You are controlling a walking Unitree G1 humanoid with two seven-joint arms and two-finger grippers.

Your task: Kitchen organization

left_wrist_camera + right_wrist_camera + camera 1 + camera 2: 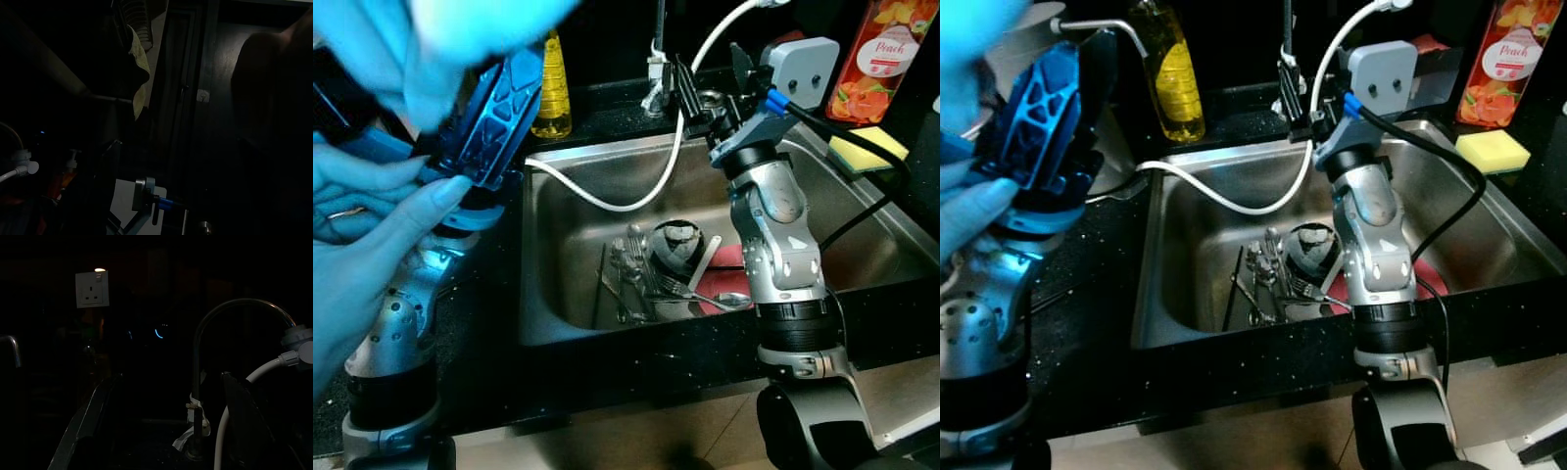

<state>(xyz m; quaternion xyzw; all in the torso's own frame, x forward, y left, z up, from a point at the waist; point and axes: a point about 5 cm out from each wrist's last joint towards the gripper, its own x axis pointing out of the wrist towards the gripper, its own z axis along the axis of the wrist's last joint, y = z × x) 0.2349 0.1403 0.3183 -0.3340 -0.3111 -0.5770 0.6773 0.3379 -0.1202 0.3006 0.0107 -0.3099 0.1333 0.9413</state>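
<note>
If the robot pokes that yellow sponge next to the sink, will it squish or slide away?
The yellow rectangular sponge looks soft and foamy, so it would probably squish and spring back. It also looks light, so a sideways poke would likely scoot it along the smooth black speckled countertop. It lies flat beside the steel sink, so it shouldn't roll or tip.

The right gripper (705, 78) stands raised above the sink (862, 211), fingers apart, with the tap (215, 357) and white hose (636, 201) directly ahead of it. Below it, cutlery (636, 279) and a bowl (677, 245) crowd the basin's middle. A person's hands (372, 225) hem in the left gripper (1043, 108).
</note>
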